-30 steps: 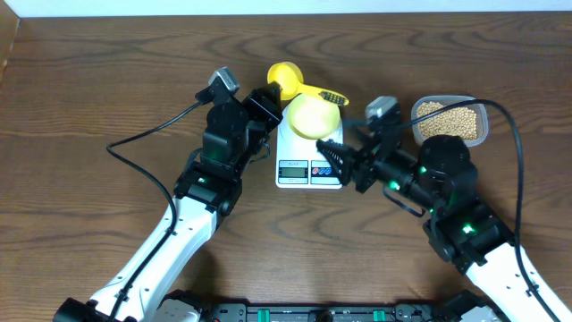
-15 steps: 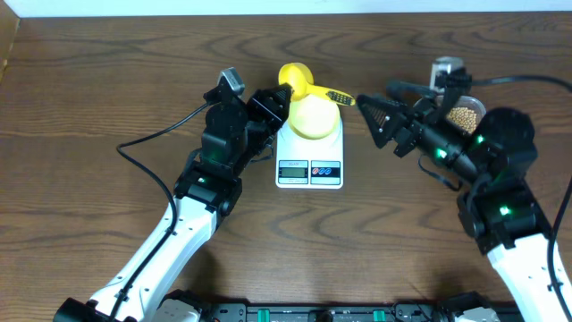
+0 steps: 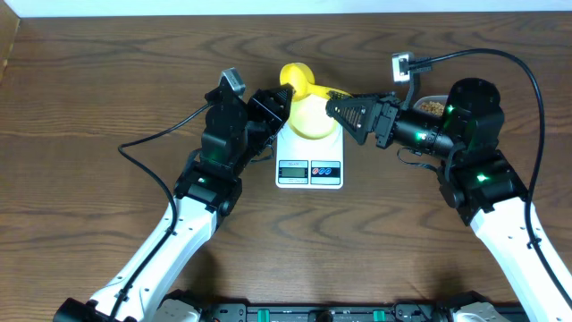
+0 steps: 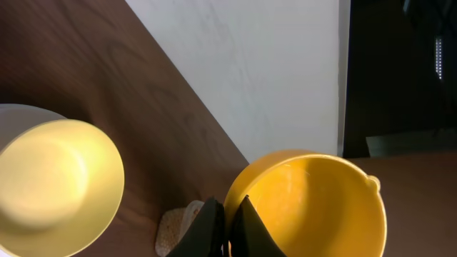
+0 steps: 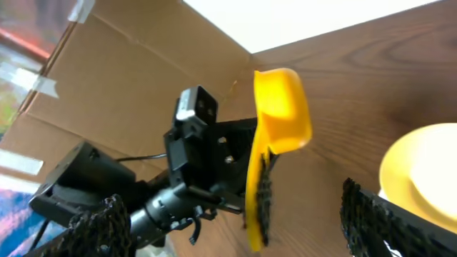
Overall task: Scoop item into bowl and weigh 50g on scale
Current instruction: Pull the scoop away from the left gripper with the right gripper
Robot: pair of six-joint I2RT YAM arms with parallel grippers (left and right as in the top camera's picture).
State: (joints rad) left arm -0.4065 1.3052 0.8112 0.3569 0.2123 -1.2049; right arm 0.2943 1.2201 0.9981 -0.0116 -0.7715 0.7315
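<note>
Yellow scoop point(image 3: 295, 76), pinched by the left gripper point(image 3: 279, 97) at upper centre, is seemingly awaiting handover to the right gripper point(image 3: 344, 121), fingers spread, needing to close on its handle point(image 5: 255, 178); the bowl point(image 3: 308, 118) is sitting empty on the scale point(image 3: 309, 154).

At the centre of the desk point(image 3: 107, 80), the bowl point(image 3: 313, 118) sits on the rear of the scale point(image 3: 309, 165). The scoop point(image 3: 295, 77) is just behind the bowl, handle pointing right, with the left end effector point(image 3: 284, 97) at its rim. A tub point(image 3: 436, 97) of beans point(image 3: 431, 106) stands well to the right, partly hidden.
</note>
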